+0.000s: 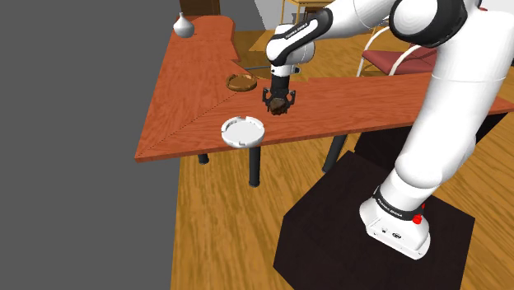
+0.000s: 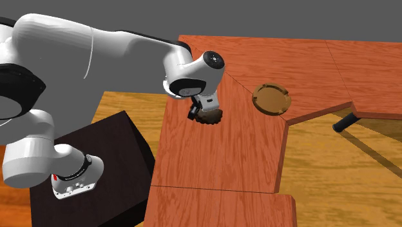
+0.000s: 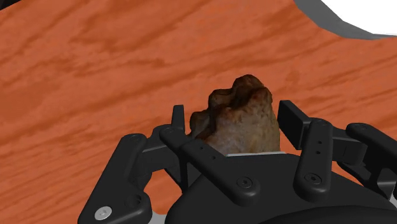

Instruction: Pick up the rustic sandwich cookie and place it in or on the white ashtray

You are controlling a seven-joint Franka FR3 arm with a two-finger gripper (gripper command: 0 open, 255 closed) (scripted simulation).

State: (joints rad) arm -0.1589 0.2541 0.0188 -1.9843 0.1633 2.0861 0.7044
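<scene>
The rustic sandwich cookie, a lumpy, craggy brown piece with a paler tan flank and a darker, crusty top, is sitting unclasped between the jaws. These are standing open, with one finger on each side of it. In the shoulder view it is resting on the surface between the jaws' tips. Judged from this, the grasp is not yet made and the carrying step is still to come. The white ashtray, a shallow round dish whose raised rim is broken by small notches, is lying near the jaws, off toward the surface's outer edge, and is holding nothing. The next move is calling for a closing of the jaws on the cookie and a lift, then a short sideways travel until the jaws are hanging over the dish's hollow, then a lowering and an opening. The cookie's uneven shape is arguing for a low release, lest it tumble off the rim. On the jaws' opposite side, also near, a brown round dish of similar notched form is resting. The surface is showing a smooth, reddish wood grain. Well away from the jaws a pale, drop-shaped vase is standing, and the white arm is rising from its dark stand.
</scene>
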